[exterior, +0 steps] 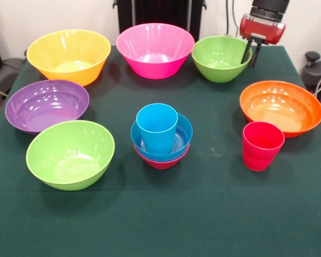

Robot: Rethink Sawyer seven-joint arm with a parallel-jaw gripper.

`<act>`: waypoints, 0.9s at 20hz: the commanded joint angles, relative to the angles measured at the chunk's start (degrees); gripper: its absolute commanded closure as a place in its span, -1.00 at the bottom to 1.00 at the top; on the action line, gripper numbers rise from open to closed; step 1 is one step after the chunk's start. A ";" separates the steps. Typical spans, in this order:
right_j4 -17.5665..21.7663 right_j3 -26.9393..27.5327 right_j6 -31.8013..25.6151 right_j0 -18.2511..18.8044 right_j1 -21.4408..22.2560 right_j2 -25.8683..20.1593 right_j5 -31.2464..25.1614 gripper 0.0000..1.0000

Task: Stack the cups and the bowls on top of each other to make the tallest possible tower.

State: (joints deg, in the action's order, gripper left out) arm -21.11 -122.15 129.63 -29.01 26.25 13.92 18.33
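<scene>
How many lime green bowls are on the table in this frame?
2: one lime green bowl at the front left, the other lime green bowl at the back right beside the gripper. None looks hidden.

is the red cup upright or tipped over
Upright. The red cup stands alone on the table with its open mouth facing up, beside the orange bowl.

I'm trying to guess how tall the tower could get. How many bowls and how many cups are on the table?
Large bowls: 6, namely yellow-orange, pink, purple, orange, two lime green
Small bowls: 2, blue nested in red
Cups: 2, blue, red-pink
Total: 10
</scene>
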 commanded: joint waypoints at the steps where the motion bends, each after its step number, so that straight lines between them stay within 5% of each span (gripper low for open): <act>1: -4.20 4.35 8.41 -0.33 -0.37 -3.65 -6.68 1.00; 7: -6.28 6.09 7.14 -1.38 1.02 -1.87 -10.35 1.00; 12: -10.96 11.66 6.34 -8.40 4.45 7.85 -24.35 1.00; 18: -9.64 18.90 9.45 -11.90 3.92 14.76 -36.46 1.00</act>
State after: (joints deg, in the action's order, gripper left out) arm -28.32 -115.00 129.63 -38.43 29.39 24.09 -3.46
